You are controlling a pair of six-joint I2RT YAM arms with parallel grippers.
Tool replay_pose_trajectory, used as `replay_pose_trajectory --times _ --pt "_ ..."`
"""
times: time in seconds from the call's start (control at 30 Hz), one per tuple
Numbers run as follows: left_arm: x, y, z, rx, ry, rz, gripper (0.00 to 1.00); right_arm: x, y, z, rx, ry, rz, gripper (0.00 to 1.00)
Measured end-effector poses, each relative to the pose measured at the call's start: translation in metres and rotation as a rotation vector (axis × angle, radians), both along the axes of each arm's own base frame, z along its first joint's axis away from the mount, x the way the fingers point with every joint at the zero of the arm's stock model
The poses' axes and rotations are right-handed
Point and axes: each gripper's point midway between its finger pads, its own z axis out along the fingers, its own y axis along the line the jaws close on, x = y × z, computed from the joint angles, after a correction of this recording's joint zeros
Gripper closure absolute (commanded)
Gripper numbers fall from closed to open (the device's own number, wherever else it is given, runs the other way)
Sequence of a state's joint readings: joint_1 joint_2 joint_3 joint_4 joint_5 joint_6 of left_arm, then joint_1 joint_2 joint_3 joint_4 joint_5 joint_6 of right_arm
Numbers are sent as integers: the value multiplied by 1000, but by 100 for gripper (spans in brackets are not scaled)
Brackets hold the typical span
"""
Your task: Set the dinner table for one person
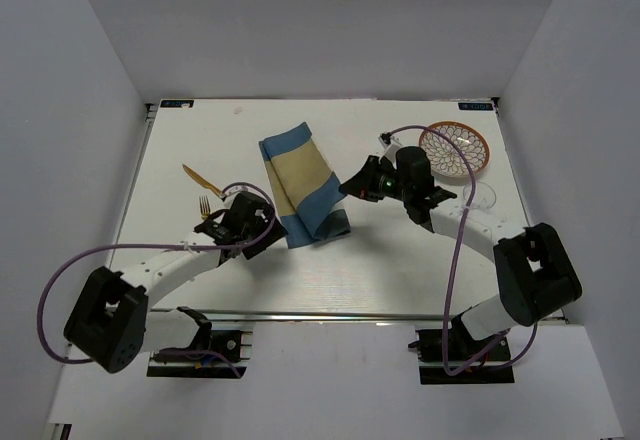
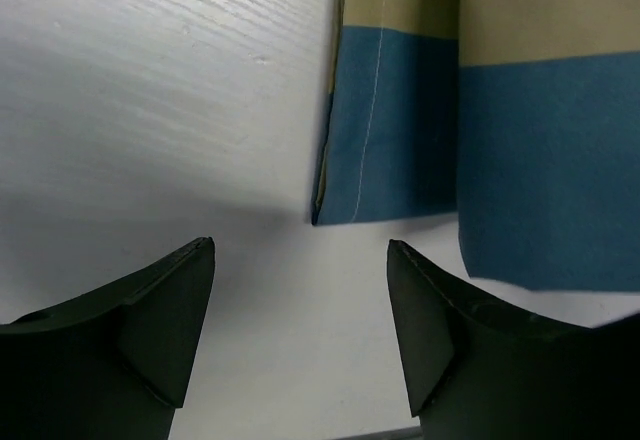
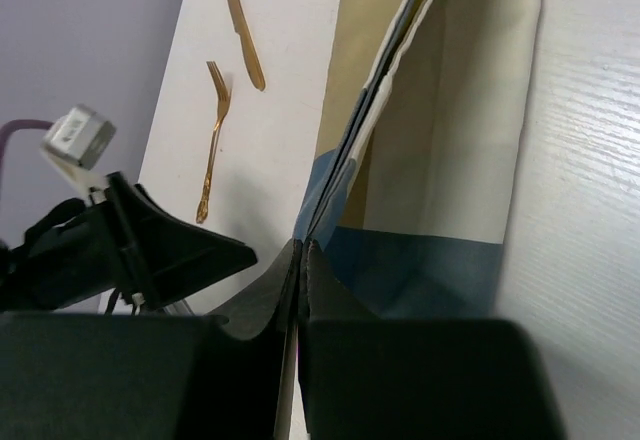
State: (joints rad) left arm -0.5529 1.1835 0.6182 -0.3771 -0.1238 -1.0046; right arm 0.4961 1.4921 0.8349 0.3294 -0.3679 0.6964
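The blue-and-beige striped placemat [image 1: 298,182] lies folded on the white dinner table [image 1: 400,260], its right side lifted. My right gripper [image 1: 350,188] is shut on the placemat's folded edge; in the right wrist view its jaws [image 3: 303,250] pinch the cloth layers [image 3: 440,160] together. My left gripper [image 1: 262,222] is open and empty, low over the table just short of the placemat's near left corner [image 2: 400,120]; in the left wrist view it [image 2: 300,260] frames bare table [image 2: 150,80]. A gold fork [image 1: 205,207] and gold knife [image 1: 199,178] lie left of the placemat.
A patterned plate with an orange rim [image 1: 455,148] sits at the far right, with a clear glass [image 1: 481,197] just in front of it. The fork [image 3: 212,140] and knife [image 3: 243,25] also show in the right wrist view. Grey walls enclose the table.
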Motion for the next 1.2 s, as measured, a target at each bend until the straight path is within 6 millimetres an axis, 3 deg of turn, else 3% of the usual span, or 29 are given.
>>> replay_pose_trajectory --times 0.2,0.4,0.53,0.63,0.73,0.87,1.2 --pt "15 -15 -24 -3 56 24 38 -1 -8 2 -4 8 -27 100" --pt "33 -29 -27 8 85 33 38 -3 -18 2 -6 15 -59 100" --pt "45 -40 -33 34 113 29 46 -1 -22 1 -9 22 -69 100" --pt "40 -43 -43 53 146 21 43 1 -25 0 -11 26 -76 100" --pt "35 -46 -41 56 149 12 32 2 -28 -2 -15 33 -84 100" --pt "21 -43 -37 62 151 2 28 3 -32 -5 -22 48 -94 100" --pt "8 -45 -43 99 188 -20 41 4 -34 -8 -13 73 -99 100"
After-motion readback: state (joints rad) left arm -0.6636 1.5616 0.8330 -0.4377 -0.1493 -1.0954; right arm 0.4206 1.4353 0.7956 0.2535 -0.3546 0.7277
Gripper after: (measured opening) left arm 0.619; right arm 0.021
